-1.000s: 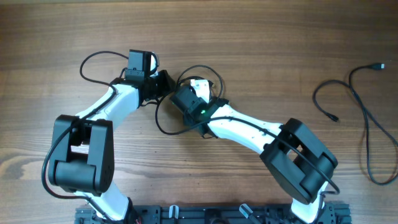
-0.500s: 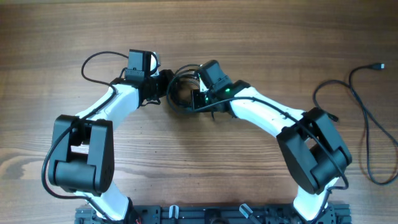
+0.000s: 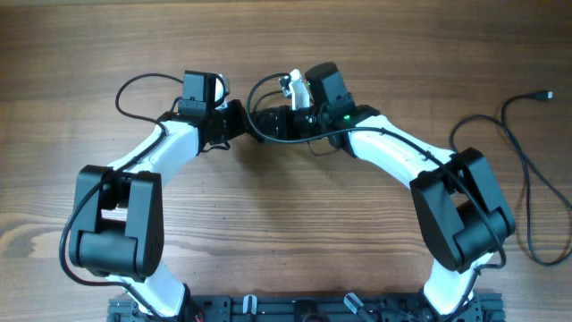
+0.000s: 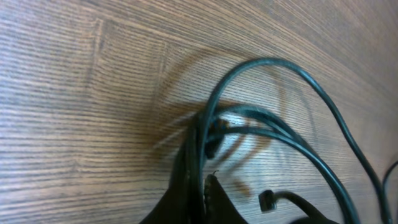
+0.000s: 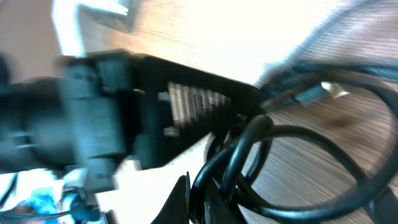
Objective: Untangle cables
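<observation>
Thin black cords make up the tangled bundle [image 3: 254, 93], held up just short of the middle of the bench's far edge. It is nipped by the left pincer [image 4: 198, 186] on one side and the right pincer [image 5: 200, 198] on the other. Its loops cross and stack, a silvery plug [image 5: 333, 90] pokes out, and one arc curls toward the far edge. Over by the right edge lies the loose cord [image 3: 524, 172], slack and wavy, with its plug near the far right corner.

Plain wood-grain counter [image 3: 295, 241], light brown. Way over on the right side, a loose thin black cable [image 3: 525, 179] lies flat on it in long lazy bends, with a small plug end [image 3: 548, 94] up by the edge. The tangled bunch of cables [image 4: 273, 61] is held up over the counter, well apart.
</observation>
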Robot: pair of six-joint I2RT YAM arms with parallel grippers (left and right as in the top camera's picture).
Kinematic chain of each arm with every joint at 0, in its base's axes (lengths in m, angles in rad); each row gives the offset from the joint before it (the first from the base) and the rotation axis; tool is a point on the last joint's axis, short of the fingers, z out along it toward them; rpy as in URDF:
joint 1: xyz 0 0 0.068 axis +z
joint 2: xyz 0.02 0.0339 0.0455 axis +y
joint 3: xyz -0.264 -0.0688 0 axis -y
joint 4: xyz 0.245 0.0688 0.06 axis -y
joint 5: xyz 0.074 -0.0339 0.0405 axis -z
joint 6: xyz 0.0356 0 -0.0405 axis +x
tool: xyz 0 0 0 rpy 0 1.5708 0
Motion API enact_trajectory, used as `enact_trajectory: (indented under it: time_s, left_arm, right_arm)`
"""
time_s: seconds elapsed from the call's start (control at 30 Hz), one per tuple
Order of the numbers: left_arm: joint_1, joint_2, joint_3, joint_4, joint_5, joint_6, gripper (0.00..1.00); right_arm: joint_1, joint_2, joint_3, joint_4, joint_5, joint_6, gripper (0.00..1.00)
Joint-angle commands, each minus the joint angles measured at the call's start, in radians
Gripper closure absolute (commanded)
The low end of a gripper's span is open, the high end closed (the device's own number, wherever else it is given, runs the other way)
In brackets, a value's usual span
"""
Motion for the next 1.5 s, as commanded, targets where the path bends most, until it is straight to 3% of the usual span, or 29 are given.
enact_trajectory:
  time_s: [0.0,0.2,0.43,0.8,1.0,1.17,1.33,1.4,1.47]
  left_arm:
    - [0.0,0.009,0.008,0.001,-0.006,0.007,0.96]
    - [0.0,0.009,0.008,-0.005,-0.031,0.007,0.96]
    - [0.0,0.009,0.008,-0.006,-0.039,0.007,0.96]
    - [0.0,0.009,0.008,-0.017,-0.084,0.007,0.92]
    - [0.001,0.009,0.008,-0.06,-0.322,0.006,0.92]
    - [0.001,0.009,0.008,-0.062,-0.351,0.006,0.88]
    - [0.001,0.008,0.01,-0.058,-0.348,0.006,0.69]
    - [0.001,-0.002,0.011,-0.058,-0.292,0.007,0.47]
    - [0.001,-0.016,0.016,-0.058,-0.214,0.007,0.4]
  right_arm:
    - [-0.003,-0.004,0.003,0.102,-0.216,0.029,0.96]
    - [-0.028,-0.004,0.003,0.324,-0.326,0.143,0.96]
    - [-0.135,-0.004,0.003,0.578,-0.54,0.377,0.96]
    - [-0.295,-0.004,0.003,0.572,-0.688,0.432,0.96]
    - [-0.369,-0.004,0.003,0.554,-0.697,0.479,0.96]
    - [-0.439,-0.004,0.003,0.422,-0.69,0.397,0.96]
    - [-0.439,-0.004,0.002,0.082,-0.602,0.151,0.96]
    - [-0.427,-0.004,0.002,-0.041,-0.536,0.061,0.96]
    - [-0.407,-0.004,0.002,-0.115,-0.492,0.001,0.96]
